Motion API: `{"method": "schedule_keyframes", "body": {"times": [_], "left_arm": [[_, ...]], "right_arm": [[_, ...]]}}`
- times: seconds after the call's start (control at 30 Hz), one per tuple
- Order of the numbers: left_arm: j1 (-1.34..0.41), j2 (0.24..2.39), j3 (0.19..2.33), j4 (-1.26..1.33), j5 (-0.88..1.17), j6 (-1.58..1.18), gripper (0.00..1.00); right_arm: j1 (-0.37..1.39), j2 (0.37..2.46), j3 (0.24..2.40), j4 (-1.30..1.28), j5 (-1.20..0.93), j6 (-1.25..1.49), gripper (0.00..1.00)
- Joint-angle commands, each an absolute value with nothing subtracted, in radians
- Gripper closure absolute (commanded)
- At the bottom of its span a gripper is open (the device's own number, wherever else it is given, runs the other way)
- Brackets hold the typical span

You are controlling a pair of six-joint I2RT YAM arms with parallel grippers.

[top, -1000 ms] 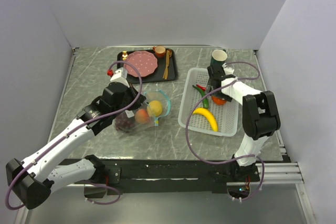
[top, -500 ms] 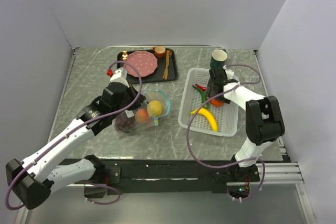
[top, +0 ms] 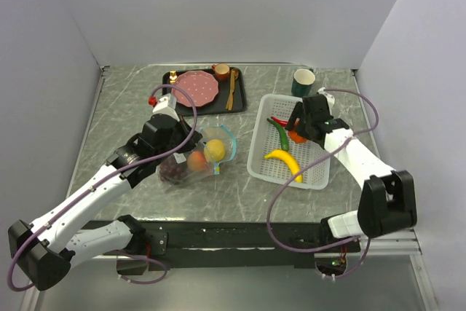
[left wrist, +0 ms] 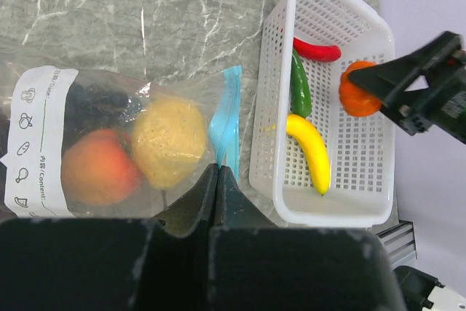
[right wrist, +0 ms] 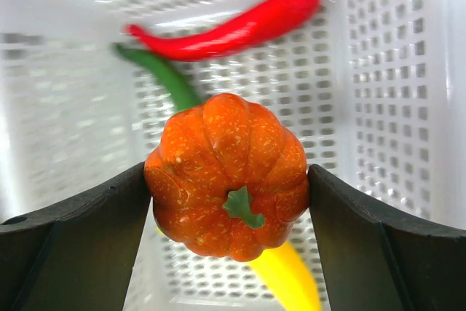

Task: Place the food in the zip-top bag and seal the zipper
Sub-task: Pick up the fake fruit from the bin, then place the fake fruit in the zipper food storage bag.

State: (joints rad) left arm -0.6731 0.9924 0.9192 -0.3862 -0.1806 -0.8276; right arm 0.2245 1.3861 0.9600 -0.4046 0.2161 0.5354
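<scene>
A black tray (top: 239, 94) at the back of the marbled worktop (top: 124, 107) carries a pink plate (top: 197, 87), orange cup (top: 221, 72) and gold cutlery (top: 232, 87); a white mesh basket (top: 256, 152) and green cup (top: 303, 81) stand rightward.

We log the banana (right wrist: 285, 283) in plain view in the basket, green chili (right wrist: 164, 78) blurred, grapes (left wrist: 100, 103) indistinct inside the zip-top bag (left wrist: 186, 89).
</scene>
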Motion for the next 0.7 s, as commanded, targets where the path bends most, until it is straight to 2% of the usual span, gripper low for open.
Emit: {"method": "schedule_keyframes", "body": {"times": [0.0,0.1,0.3,0.67], "left_arm": [[-0.676,0.989,0.927,-0.36,-0.181,-0.819,0.99],[-0.676,0.992,0.923,-0.356,-0.175,-0.822,0.99],[-0.676,1.0,0.913,-0.344,-0.166,-0.831,0.99],[-0.676,1.009,0.907,-0.322,-0.16,-0.844,0.99]], "right_arm": [[0.236,1.27,0.937,-0.362,0.094,0.557,0.28],[0.261,1.229,0.922,-0.333,0.009,0.574,0.28],[0.345,1.2,0.914,-0.316,-0.028,0.601,0.28],[0.52,1.246,0.946,-0.247,-0.1,0.65,0.28]]}}
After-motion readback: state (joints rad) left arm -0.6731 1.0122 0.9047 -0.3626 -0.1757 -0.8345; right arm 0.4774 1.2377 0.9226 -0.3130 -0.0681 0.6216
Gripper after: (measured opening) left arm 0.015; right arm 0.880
